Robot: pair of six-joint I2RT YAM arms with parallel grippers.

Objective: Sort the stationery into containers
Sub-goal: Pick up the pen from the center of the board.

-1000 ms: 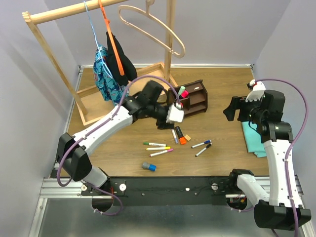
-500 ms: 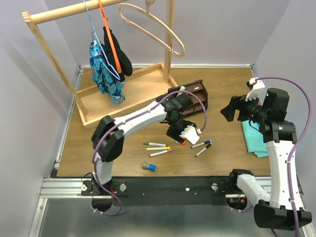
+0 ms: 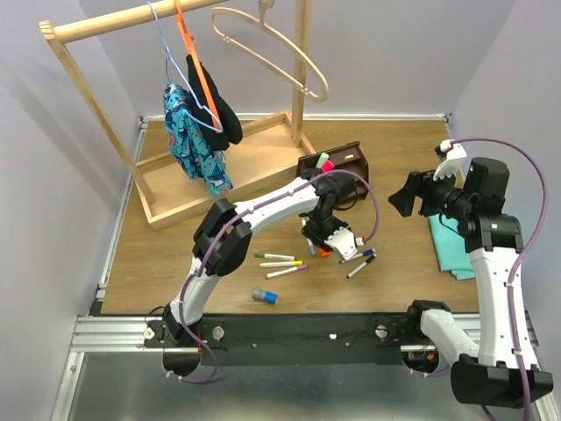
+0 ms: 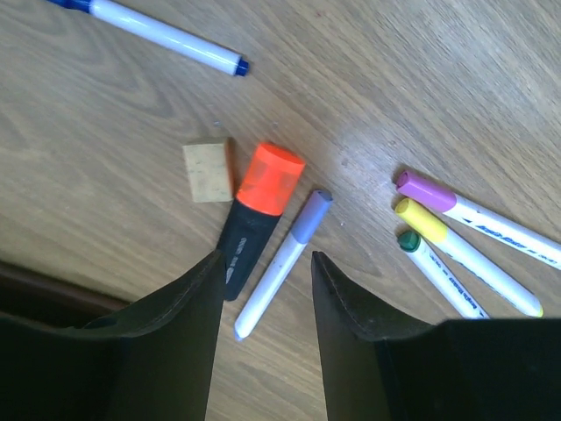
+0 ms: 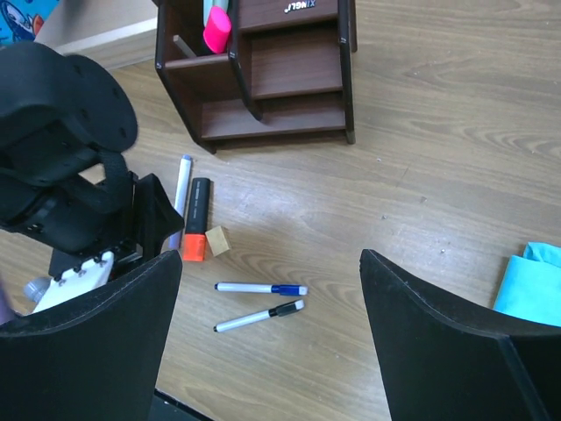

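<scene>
- Risk, double pick: the left gripper (image 4: 266,260) hangs over two items at once. The black end of the orange highlighter (image 4: 259,206) and the middle of the lilac-capped marker (image 4: 280,267) both lie between its fingers. Closing here would probably trap both, or squeeze one out sideways.
- Risk, knock-on: the tan cube (image 4: 208,172) lies just beside the highlighter. A push on the highlighter could send the cube sliding across the table (image 4: 421,79).
- Low risk, end grip: the fingers stand near the marker's middle, not its tail, so a lifted marker is less likely to droop or swing.
- Left jaws: moderately spread and pinching nothing. The tips are clear of the table.
- Right gripper (image 5: 267,263): jaws spread wide and empty, hovering above the table to the right of the organiser (image 5: 289,88).
- Stationery placed: a pink-ended highlighter (image 5: 216,31) stands in a compartment of the organiser.
- Stationery loose: the purple, yellow and green markers (image 4: 465,246), a blue-capped marker (image 4: 166,35), a black-capped marker (image 5: 259,317) and the grey-blue cylinder (image 3: 265,296) lie on the table in front of the organiser.
</scene>
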